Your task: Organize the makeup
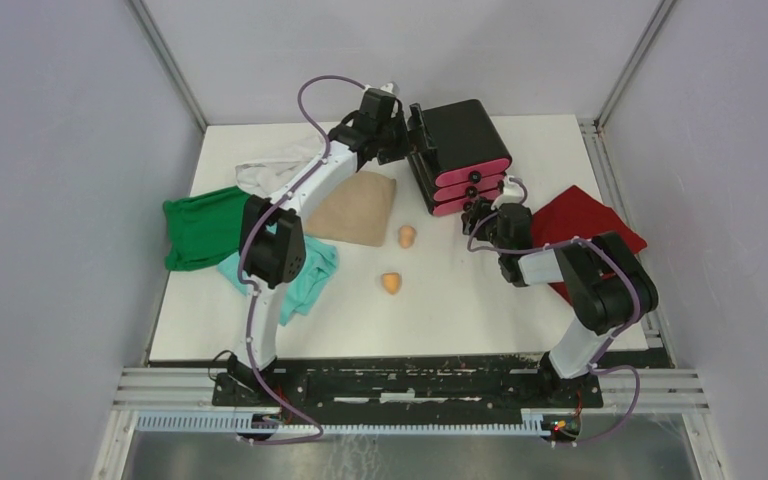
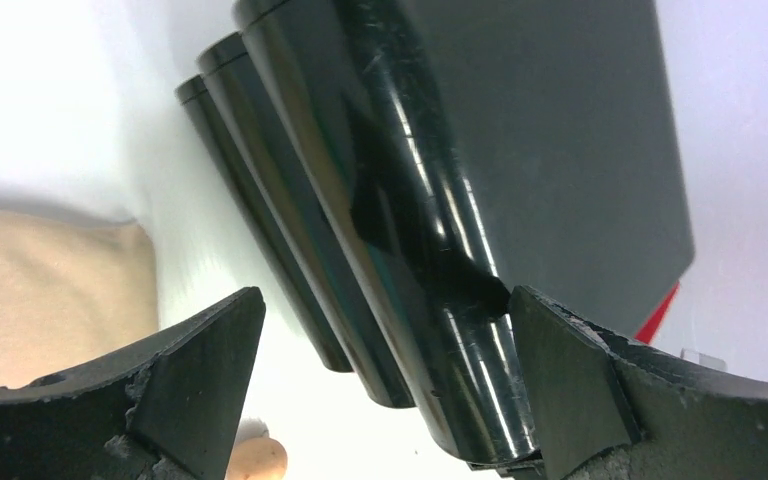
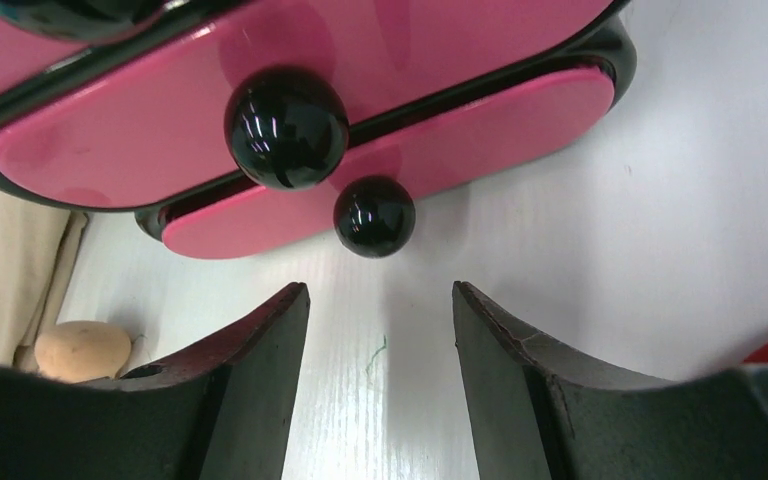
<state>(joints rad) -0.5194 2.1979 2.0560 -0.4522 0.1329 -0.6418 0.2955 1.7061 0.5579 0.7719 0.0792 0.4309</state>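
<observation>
Two orange egg-shaped sponges (image 1: 407, 236) (image 1: 391, 283) lie on the white table, in front of the beige cloth. One sponge shows in the right wrist view (image 3: 82, 350) and one at the bottom of the left wrist view (image 2: 260, 458). My left gripper (image 1: 405, 135) (image 2: 385, 310) is open, its jaws straddling the left edge of the black box with pink drawers (image 1: 460, 155) (image 2: 440, 200). My right gripper (image 1: 480, 215) (image 3: 380, 295) is open and empty, just in front of the bottom drawer's black knob (image 3: 374, 215). The compacts, bottle and puff are out of view.
All three pink drawers look shut; a second knob (image 3: 287, 128) sits above the bottom one. Folded cloths lie around: green (image 1: 200, 228), teal (image 1: 300, 270), beige (image 1: 360, 208), white (image 1: 270, 172) and red (image 1: 585, 225). Grey walls enclose the table.
</observation>
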